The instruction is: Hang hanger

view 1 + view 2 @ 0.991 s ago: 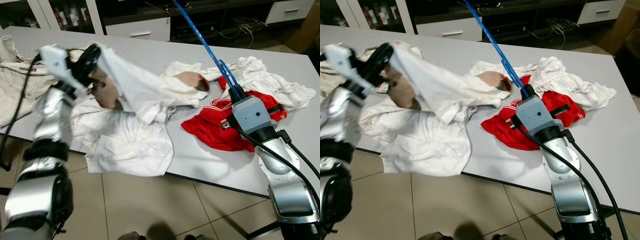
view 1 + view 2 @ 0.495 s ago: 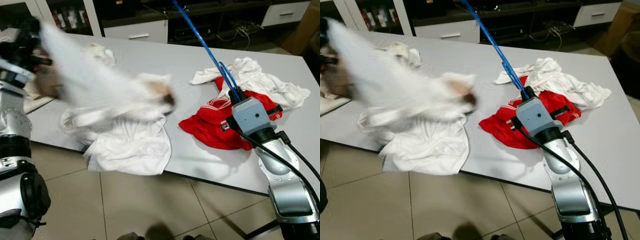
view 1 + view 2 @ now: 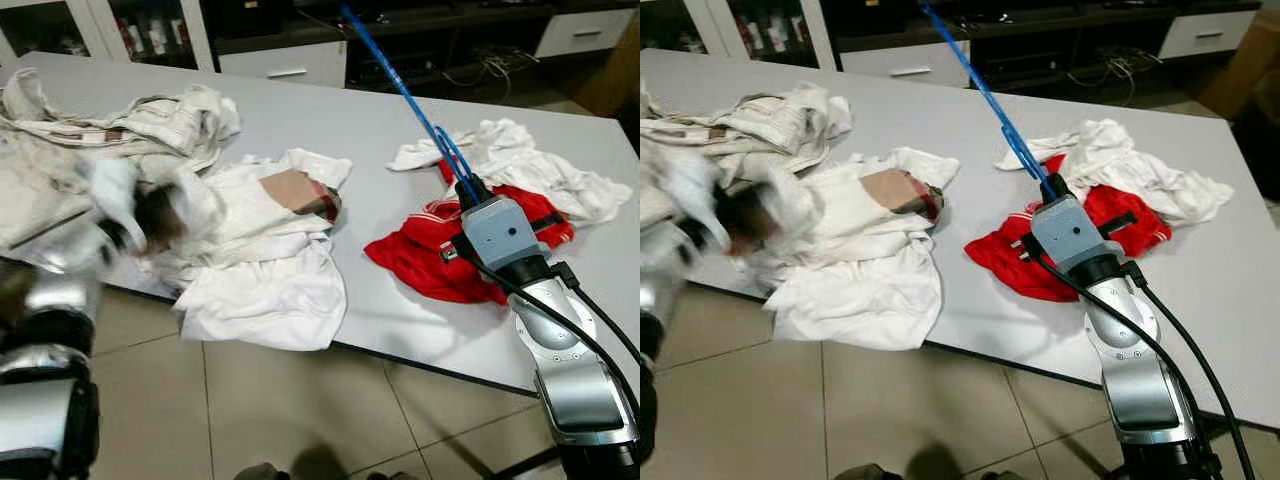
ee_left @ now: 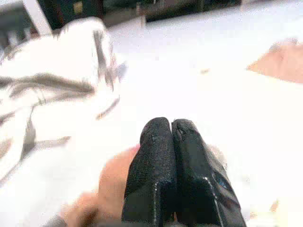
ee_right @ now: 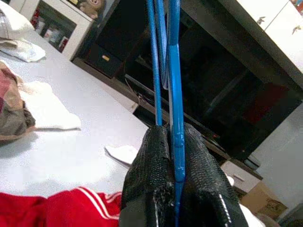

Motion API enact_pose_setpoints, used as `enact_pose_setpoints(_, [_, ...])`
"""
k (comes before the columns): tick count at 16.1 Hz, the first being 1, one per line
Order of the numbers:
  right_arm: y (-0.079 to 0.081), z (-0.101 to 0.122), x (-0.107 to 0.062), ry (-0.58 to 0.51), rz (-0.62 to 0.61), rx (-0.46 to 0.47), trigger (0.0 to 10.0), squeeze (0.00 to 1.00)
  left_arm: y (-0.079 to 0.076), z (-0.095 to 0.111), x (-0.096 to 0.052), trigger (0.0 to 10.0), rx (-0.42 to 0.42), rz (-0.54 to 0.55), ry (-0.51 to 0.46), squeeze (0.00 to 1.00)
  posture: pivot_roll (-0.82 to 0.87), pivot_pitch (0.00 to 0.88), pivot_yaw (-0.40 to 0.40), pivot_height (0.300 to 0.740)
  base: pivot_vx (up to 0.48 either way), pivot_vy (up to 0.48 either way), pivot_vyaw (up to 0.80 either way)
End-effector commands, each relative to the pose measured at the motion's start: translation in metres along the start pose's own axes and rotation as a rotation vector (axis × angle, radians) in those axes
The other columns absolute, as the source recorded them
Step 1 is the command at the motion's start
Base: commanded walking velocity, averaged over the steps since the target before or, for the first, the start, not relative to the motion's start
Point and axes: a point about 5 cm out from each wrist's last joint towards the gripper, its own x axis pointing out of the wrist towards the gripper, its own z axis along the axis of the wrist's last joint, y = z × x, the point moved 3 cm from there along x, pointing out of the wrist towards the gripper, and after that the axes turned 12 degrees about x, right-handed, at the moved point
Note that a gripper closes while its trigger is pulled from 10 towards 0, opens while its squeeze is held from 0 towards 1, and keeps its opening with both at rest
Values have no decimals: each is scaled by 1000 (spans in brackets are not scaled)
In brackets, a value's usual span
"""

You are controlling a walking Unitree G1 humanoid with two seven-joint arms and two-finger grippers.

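1. My right gripper point(image 5: 173, 142) pinches the blue hanger point(image 3: 400, 88) above the red garment point(image 3: 440, 250); the hanger slants up and away over the grey table point(image 3: 330, 110).
2. My left gripper point(image 4: 171, 130), fingers pressed together, sits blurred by the white clothes point(image 3: 260, 260) at the table's near edge.
3. No writing is readable.
4. A second ago my left gripper held the white garment aloft; it now lies on the pile.

glossy blue hanger point(image 5: 173, 71), matt grey table point(image 3: 330, 110)
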Motion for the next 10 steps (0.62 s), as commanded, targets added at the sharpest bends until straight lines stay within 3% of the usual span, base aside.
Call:
enact_pose_setpoints(1, [1, 2, 1, -11, 5, 7, 10000, 0, 14, 3, -2, 10000, 39, 69, 28, 0, -23, 20, 31, 723, 0, 0, 0])
enact_pose_setpoints(2, [2, 2, 0, -10, 7, 8, 10000, 0, 23, 0, -5, 10000, 74, 130, 57, 1000, -23, 20, 30, 723, 0, 0, 0])
enact_pose_setpoints(4, [2, 1, 2, -10, 9, 8, 10000, 0, 36, 2, -7, 10000, 130, 213, 100, 1000, -20, 17, 31, 723, 0, 0, 0])
enact_pose_setpoints(5, [2, 2, 2, -12, 8, 9, 10000, 0, 55, 0, -11, 10000, 168, 365, 179, 1000, -18, 14, 32, 723, 0, 0, 0])
enact_pose_setpoints(6, [2, 2, 3, -13, 8, 9, 10000, 0, 66, -2, -16, 10000, 165, 456, 220, 196, -18, 14, 32, 723, 0, 0, 0])
enact_pose_setpoints(7, [3, 2, 4, -14, 8, 10, 10000, 0, 80, -4, -25, 10000, 125, 575, 254, 0, -19, 10, 34, 723, 0, 0, 0])
enact_pose_setpoints(9, [3, 2, 4, -16, 4, 11, 10000, 0, 99, -4, -39, 10000, 78, 745, 272, 0, -20, 7, 40, 723, 0, 0, 0])
enact_pose_setpoints(10, [2, 2, 4, -17, 2, 11, 10000, 0, 100, -2, -38, 10000, 65, 762, 263, 0, -20, 7, 40, 723, 0, 0, 0])
